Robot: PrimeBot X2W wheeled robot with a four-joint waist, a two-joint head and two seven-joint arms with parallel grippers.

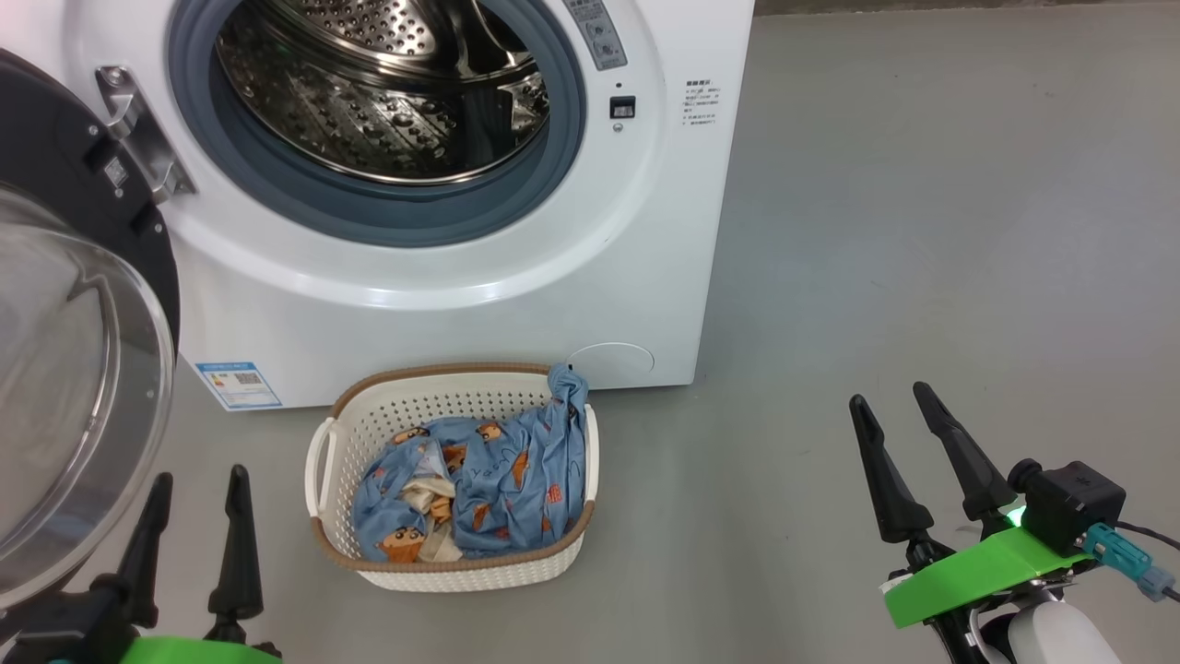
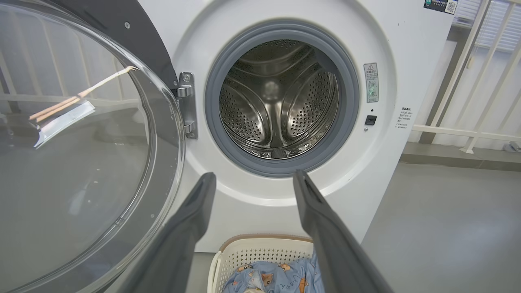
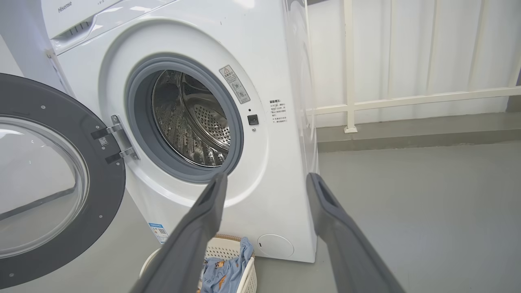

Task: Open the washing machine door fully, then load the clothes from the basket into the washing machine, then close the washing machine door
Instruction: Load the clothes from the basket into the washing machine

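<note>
The white washing machine (image 1: 461, 277) stands ahead with its steel drum (image 1: 387, 83) exposed. Its black door (image 1: 64, 387) with the clear glass bowl is swung wide open to the left, also seen as the door (image 3: 61, 183) in the right wrist view. On the floor in front sits the cream basket (image 1: 369, 433) holding the light blue printed clothes (image 1: 498, 480). My left gripper (image 1: 198, 484) is open, low at the left, beside the door glass. My right gripper (image 1: 890, 397) is open over bare floor, right of the basket. Nothing lies between either pair of fingers.
Grey floor (image 1: 922, 231) stretches to the right of the machine. A white railing (image 3: 407, 97) and a low grey kerb run behind it. A blue energy sticker (image 1: 238, 385) marks the machine's lower left front.
</note>
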